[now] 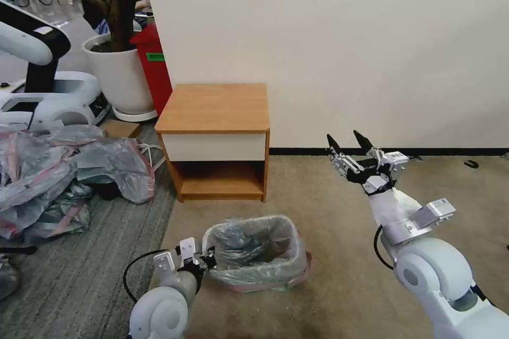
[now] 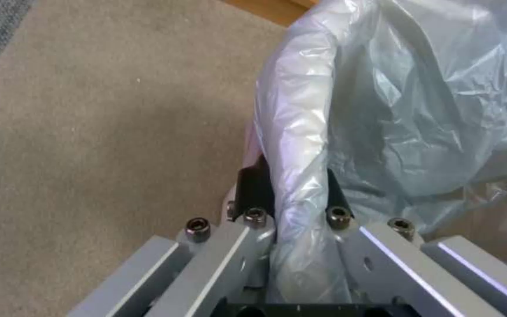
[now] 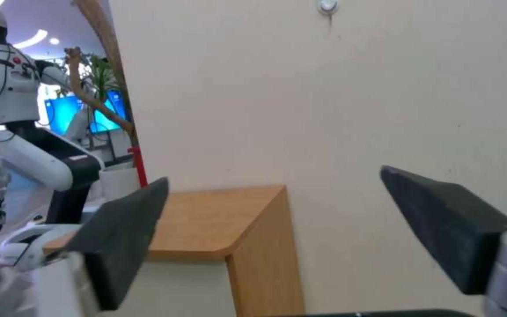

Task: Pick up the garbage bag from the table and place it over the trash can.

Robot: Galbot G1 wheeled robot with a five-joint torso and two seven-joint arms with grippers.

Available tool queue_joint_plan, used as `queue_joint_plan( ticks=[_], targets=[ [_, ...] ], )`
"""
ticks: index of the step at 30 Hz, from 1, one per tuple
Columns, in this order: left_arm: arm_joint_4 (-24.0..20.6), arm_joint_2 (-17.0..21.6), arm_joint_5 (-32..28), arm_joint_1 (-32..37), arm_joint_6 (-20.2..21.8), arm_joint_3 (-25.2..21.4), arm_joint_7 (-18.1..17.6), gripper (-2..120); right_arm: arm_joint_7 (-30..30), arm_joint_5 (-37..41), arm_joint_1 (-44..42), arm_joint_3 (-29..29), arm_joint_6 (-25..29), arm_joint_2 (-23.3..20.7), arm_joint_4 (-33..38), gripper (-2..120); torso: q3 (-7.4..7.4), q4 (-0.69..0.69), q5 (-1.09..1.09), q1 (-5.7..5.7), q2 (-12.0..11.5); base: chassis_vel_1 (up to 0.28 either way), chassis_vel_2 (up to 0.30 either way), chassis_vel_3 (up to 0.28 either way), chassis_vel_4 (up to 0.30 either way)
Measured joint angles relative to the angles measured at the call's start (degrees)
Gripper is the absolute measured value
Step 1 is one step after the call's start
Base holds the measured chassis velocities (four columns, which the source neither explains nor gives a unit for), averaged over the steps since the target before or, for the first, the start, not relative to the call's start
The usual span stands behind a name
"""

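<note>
Left claw [image 1: 209,262] low at the left wall of the trash can [image 1: 290,271], pinching the garbage bag [image 1: 254,243] where it folds over the rim. In the left wrist view the left claw [image 2: 295,185] has its two dark fingers [image 2: 252,185] on either side of the bag-covered rim, one outside, one inside; the garbage bag [image 2: 394,110] film is bunched between them and runs back into the claw body. Contact looks firm, no visible gap on either side.

Bag is draped over the can: grey film lines the inside and spills down the outer walls, pink-red band shows low along the front and right side near the floor. Can sits on the tan carpet [image 1: 328,206], in front of the counter [image 1: 217,108], apart from it. Counter top is bare wood.

Right claw [image 1: 349,143] is raised in free air to the right of the counter, well apart from the can and bag, fingers spread wide, gripping nothing. Right wrist view: right claw [image 3: 271,215] pads [image 3: 121,237] far apart, with the counter [image 3: 218,220] corner and the wall [image 3: 324,110] seen between them.

Heap of similar bags [image 1: 58,175] on the grey rug to the left, not touching the can. White plant pot [image 1: 122,74] and red bin [image 1: 156,63] stand behind the counter's left side.
</note>
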Motion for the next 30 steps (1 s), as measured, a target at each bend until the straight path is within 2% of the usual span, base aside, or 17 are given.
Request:
queue_joint_plan(
  ticks=[2, 7, 8, 9, 11, 14, 16, 19, 20, 23, 24, 26, 28, 30],
  targets=[
    [0.23, -0.03, 0.53, 0.04, 0.01, 0.05, 0.01, 3, -0.06, -0.11, -0.18, 0.02, 0.04, 0.08, -0.04, 103, 0.00, 0.00, 0.01, 0.00, 0.00, 0.000, 0.000, 0.000, 0.000],
    [0.55, 0.07, 1.57, 0.08, 0.02, 0.03, 0.12, 3, -0.17, -0.34, -0.42, 0.02, 0.12, 0.15, -0.09, 110, -0.01, 0.00, 0.01, 0.00, 0.00, 0.000, 0.000, 0.000, 0.000],
    [0.22, 0.56, 2.34, 0.34, 0.02, -0.15, 0.18, 14, -0.24, -0.41, -0.46, 0.02, 0.12, 0.02, -0.11, 113, 0.00, 0.00, -0.01, 0.00, 0.01, 0.000, 0.000, 0.000, 0.000],
    [-0.09, 0.83, 2.34, 0.50, 0.10, -0.11, 0.21, 18, -0.25, -0.41, -0.45, 0.03, 0.12, -0.01, -0.11, 114, 0.00, 0.00, -0.03, 0.00, 0.01, 0.000, 0.000, 0.000, 0.000],
    [-0.27, 1.00, 2.33, 0.58, 0.19, -0.13, 0.23, 21, -0.25, -0.42, -0.43, 0.05, 0.12, -0.02, -0.12, 114, 0.00, -0.01, -0.03, 0.00, 0.00, 0.000, 0.000, 0.000, 0.000],
    [-1.52, 1.91, 2.02, 0.97, 0.31, -0.53, 0.50, 37, -0.27, -0.43, -0.32, 0.19, 0.03, 0.01, -0.14, 113, 0.00, -0.01, -0.03, 0.00, 0.01, 0.000, 0.000, 0.000, 0.000],
    [-1.70, 2.04, 1.88, 1.01, 0.32, -0.60, 0.53, 40, -0.27, -0.43, -0.32, 0.21, 0.01, 0.02, -0.15, 113, 0.00, -0.01, -0.03, 0.00, 0.00, 0.000, 0.000, 0.000, 0.000],
    [-2.40, 2.73, 1.05, 1.16, 0.50, -1.18, 1.00, 53, -0.28, -0.43, -0.44, 0.47, -0.07, 0.05, -0.21, 109, 0.00, -0.01, -0.02, 0.00, 0.01, 0.000, 0.000, 0.000, 0.000],
    [-2.40, 2.73, 1.05, 1.16, 0.50, -1.18, 1.00, 53, -0.28, -0.43, -0.44, 0.47, -0.07, 0.05, -0.21, 109, 0.00, -0.01, -0.02, 0.00, 0.01, 0.000, 0.000, 0.000, 0.000],
    [-3.15, 3.38, 0.75, 1.55, 0.52, -1.76, 2.58, 68, -0.28, -0.41, -0.42, 0.68, -0.21, -0.09, -0.18, 102, 0.00, -0.01, -0.01, 0.00, 0.00, 0.000, 0.000, 0.000, 0.000],
    [-3.15, 3.38, 0.75, 1.55, 0.52, -1.76, 2.58, 68, -0.28, -0.41, -0.42, 0.68, -0.21, -0.09, -0.18, 102, 0.00, -0.01, -0.01, 0.00, 0.00, 0.000, 0.000, 0.000, 0.000],
    [-3.69, 3.74, 0.55, 1.80, 0.51, -2.02, 3.40, 80, -0.28, -0.38, -0.33, 0.81, -0.39, -0.02, -0.06, 100, 0.00, 0.00, -0.01, 0.00, 0.00, 0.000, 0.000, 0.000, 0.000],
    [-3.86, 3.86, 0.46, 1.89, 0.51, -2.08, 3.63, 83, -0.28, -0.38, -0.32, 0.84, -0.49, 0.05, 0.00, 100, 0.00, -0.01, -0.01, 0.00, 0.00, 0.000, 0.000, 0.000, 0.000],
    [-4.38, 4.12, 0.19, 2.10, 0.51, -2.32, 4.15, 93, -0.28, -0.36, -0.39, 0.97, -0.74, 0.20, 0.14, 100, 0.00, 0.00, -0.01, 0.00, 0.00, 0.000, 0.000, 0.000, 0.000]
  ],
)
